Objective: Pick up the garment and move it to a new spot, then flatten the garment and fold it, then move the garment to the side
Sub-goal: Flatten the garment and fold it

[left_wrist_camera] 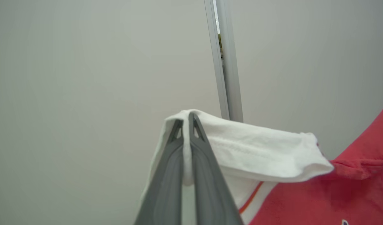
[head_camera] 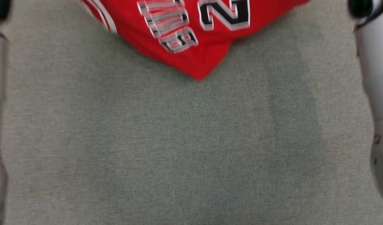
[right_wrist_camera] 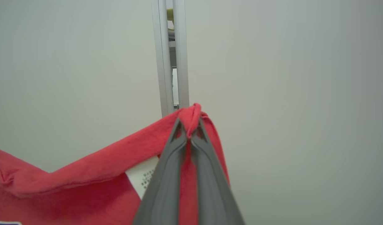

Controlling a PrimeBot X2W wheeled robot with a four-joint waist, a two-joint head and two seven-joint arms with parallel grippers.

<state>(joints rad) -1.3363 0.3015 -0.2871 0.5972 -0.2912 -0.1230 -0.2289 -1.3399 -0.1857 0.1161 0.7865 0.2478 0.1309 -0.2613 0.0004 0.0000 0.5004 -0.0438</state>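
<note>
The garment is a red jersey with white trim and black-and-white lettering. In the head view its lower corner hangs down over the grey cloth surface from the top edge. My left gripper is shut on the garment's white sleeve hem, lifted in front of a pale wall. My right gripper is shut on a bunched red edge of the garment, with a white care label beside its fingers. Red cloth sags between the two grips.
Pale forearms flank the head view at both sides. Behind the lifted garment stands a pale wall with a vertical aluminium post; the same kind of post rises in the right wrist view.
</note>
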